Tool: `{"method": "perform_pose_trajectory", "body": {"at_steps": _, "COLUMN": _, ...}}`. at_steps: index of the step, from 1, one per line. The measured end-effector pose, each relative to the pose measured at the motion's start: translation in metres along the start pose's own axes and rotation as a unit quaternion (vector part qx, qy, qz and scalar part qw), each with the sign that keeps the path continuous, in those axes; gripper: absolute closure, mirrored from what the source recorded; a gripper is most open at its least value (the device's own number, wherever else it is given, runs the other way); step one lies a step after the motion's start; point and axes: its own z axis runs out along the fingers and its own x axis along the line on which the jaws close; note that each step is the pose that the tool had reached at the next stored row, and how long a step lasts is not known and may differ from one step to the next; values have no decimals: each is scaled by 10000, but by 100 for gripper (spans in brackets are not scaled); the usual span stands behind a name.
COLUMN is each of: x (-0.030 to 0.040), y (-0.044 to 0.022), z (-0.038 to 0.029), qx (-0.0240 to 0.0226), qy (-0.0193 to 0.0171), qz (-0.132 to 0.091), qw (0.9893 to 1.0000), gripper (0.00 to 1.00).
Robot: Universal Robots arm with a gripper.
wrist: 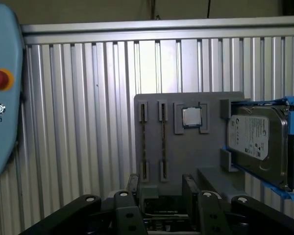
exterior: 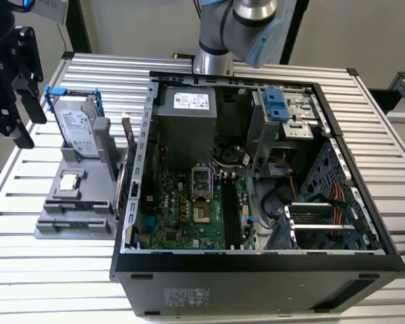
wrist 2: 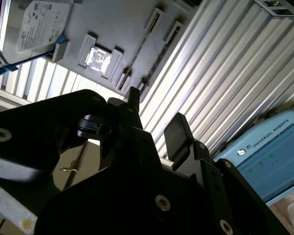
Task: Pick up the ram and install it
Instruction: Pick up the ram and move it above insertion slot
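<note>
Nearest the lens in the first wrist view, the gripper [wrist: 160, 183] has its two black fingers [wrist: 188, 191] spread apart with nothing between them. In the exterior view it hangs above the far left part of the table [exterior: 47, 283]. As far as I can tell, the ram [exterior: 127, 143] is a thin dark stick standing on its long edge at the near end of the grey tray [exterior: 54, 229]. That puts it to the exterior view's right of the gripper and lower down. Its long axis seems to run from left to right, towards the left wall of the open computer case [exterior: 256, 270], which stands just beside it. Beside the ram, a second stick stands in its own holder, so I judge the room on that face to be tight. Further back on the tray, the hard drive [exterior: 77, 128] leans at the far end in its blue frame. The small square processor chip [exterior: 69, 181] lies flat near the middle, and two long narrow holders [exterior: 74, 214] cross the near end from left to right. Inside the case, the long black memory slots [exterior: 231, 209] on the green board run near to far, well apart from the ram. A pale blue handheld controller [wrist: 2, 98] lies on the table on the near side of the tray.
</note>
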Motion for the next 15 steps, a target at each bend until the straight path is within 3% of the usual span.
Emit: {"method": "perform_pose_trajectory", "body": {"at_steps": 15, "x": 0, "y": -1, "z": 68, "qx": -2, "qy": 1, "qz": 0, "qw": 10000, "gripper": 0}}
